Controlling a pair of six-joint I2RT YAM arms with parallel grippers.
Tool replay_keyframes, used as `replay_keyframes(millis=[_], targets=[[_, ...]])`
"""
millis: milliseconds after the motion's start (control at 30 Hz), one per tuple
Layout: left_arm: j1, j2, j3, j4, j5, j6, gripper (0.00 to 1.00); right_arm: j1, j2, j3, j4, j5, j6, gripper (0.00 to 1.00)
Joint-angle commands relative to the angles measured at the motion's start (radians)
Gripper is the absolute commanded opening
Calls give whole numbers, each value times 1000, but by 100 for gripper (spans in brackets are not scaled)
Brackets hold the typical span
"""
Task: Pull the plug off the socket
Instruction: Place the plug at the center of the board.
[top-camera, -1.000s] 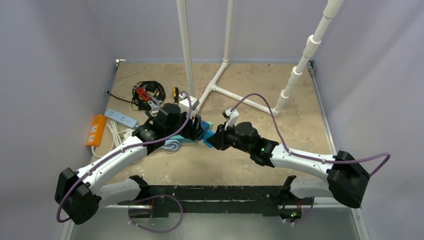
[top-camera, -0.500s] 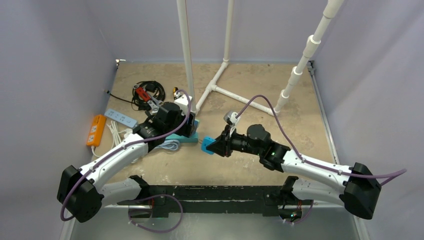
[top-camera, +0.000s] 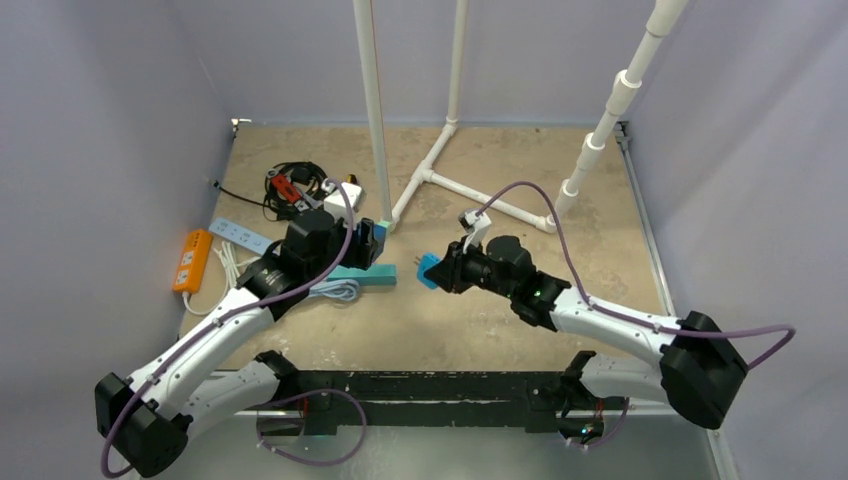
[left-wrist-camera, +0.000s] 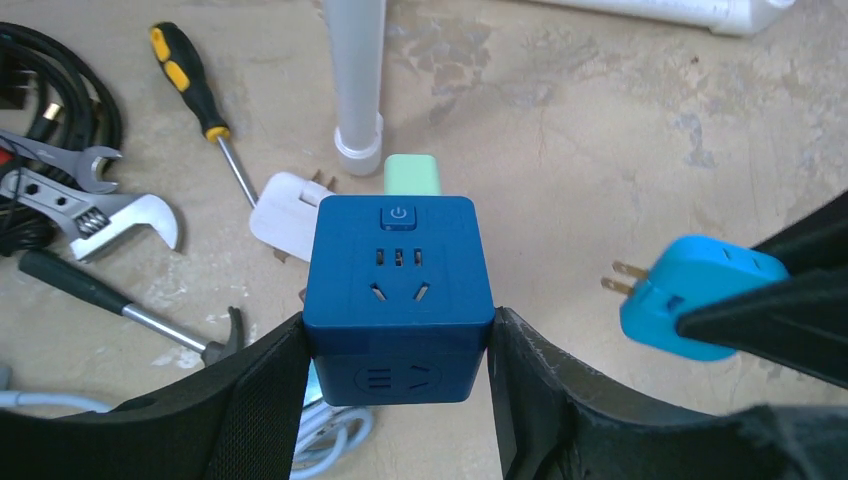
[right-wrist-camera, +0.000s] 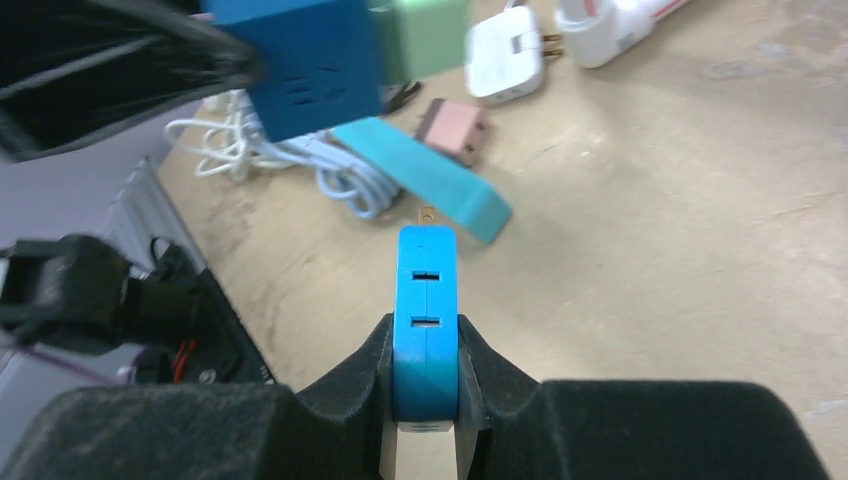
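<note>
While clamped flat between the two pads of the right gripper (right-wrist-camera: 427, 340), shows as a thin light-blue plug (right-wrist-camera: 427, 300), with two slots on its narrow edge and two bare metal pins at the front. Hangs above the table (top-camera: 520, 170), fully out of the socket (left-wrist-camera: 398, 285) and near it on the right side, pins turned toward it. Grips the socket with the left gripper (left-wrist-camera: 397, 335), jaws pressed on both side faces. Looks like a dark blue cube, with a power button and pin holes on the upper face and more holes on the near face. Carries a pale green adapter (left-wrist-camera: 411, 175) on the far face. Just behind the cube, an upright white pipe (left-wrist-camera: 355, 80). To the left of it, on the table, a white charger (left-wrist-camera: 290, 205), a screwdriver (left-wrist-camera: 195, 85) with yellow and black handle, a wrench (left-wrist-camera: 110, 210) and a hammer (left-wrist-camera: 130, 310). Below the cube, a flat teal bar (right-wrist-camera: 425, 180) and a coiled white cable (right-wrist-camera: 300, 160). Further to the left, well apart, an orange power strip (top-camera: 191, 260).
</note>
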Motion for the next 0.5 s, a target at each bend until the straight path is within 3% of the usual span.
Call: replay_keyframes(millis=[0, 233, 467], targets=[[34, -51, 6, 57, -51, 12, 0, -40, 83, 98, 113, -6, 7, 0], [123, -94, 12, 35, -111, -14, 0, -35, 331, 254, 215, 16, -15, 0], [129, -140, 7, 28, -165, -3, 0, 18, 544, 410, 256, 97, 13, 0]])
